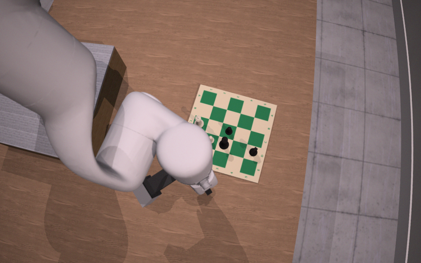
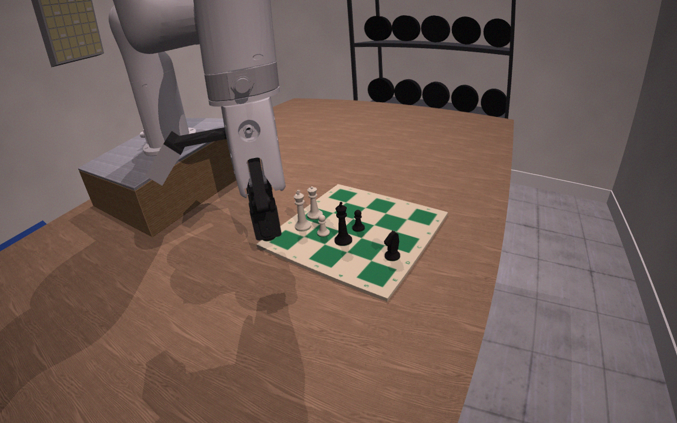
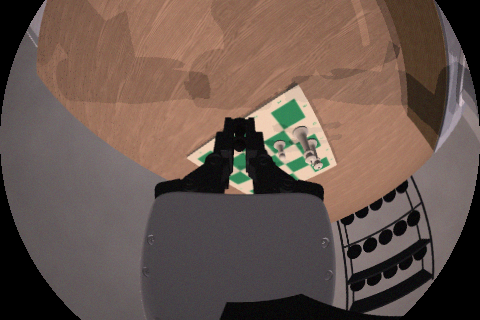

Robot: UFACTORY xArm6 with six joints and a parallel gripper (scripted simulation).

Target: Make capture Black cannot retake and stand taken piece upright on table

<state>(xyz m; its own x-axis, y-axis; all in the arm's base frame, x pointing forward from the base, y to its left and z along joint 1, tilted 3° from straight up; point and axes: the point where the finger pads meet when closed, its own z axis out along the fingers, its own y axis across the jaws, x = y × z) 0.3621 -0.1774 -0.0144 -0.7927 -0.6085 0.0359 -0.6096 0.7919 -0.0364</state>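
Observation:
The green and cream chessboard [image 1: 233, 132] lies on the wooden table. On it stand two tall white pieces [image 2: 300, 211] [image 2: 312, 202], a white pawn [image 2: 322, 227], a tall black piece [image 2: 342, 226], a black pawn [image 2: 358, 221] and a black knight [image 2: 392, 246]. My gripper [image 2: 266, 231] points down, low over the table just off the board's near left corner. It is shut, and I cannot tell whether there is anything between the black fingers. In the top view the arm hides one white piece.
The arm's wooden base block [image 2: 151, 173] stands left of the board. A black rack with dark discs [image 2: 433, 57] stands behind the table. The table edge runs to the right of the board, with grey floor beyond.

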